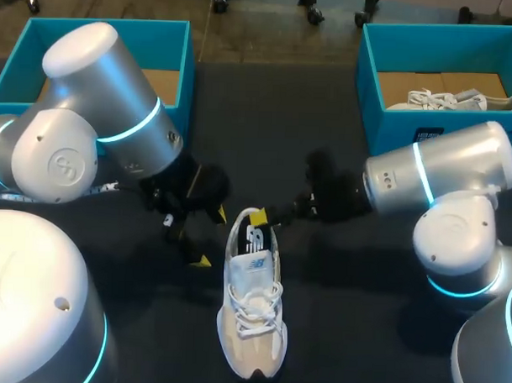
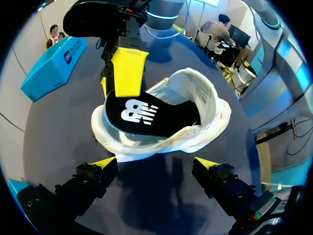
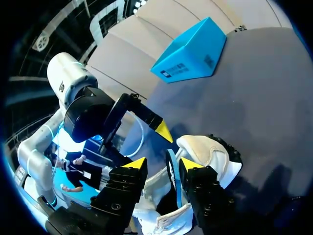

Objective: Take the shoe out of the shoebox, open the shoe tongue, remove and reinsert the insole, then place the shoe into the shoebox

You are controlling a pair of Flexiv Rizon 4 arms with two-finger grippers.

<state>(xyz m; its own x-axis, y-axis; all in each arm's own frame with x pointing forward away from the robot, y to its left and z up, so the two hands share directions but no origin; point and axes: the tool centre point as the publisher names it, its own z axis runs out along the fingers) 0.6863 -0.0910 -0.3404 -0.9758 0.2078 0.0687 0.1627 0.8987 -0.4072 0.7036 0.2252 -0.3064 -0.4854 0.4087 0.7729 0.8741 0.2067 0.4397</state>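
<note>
Shoe sits between two grippers, outside both blue boxes: left box beyond it, right box holding a second shoe. Left gripper gapes beside the shoe; right gripper is at its insole, and whether it grips cannot be told.

A: Where does your shoe sit?
B: Your cream-white shoe stands on its sole mid-table, toe at the near edge, laces loose.
A: And the insole?
B: Your black insole, white logo up, lies in the heel opening. Its back end is lifted over the collar, so it seems not to be seated. The teal left shoebox and right shoebox stand at the far corners.
</note>
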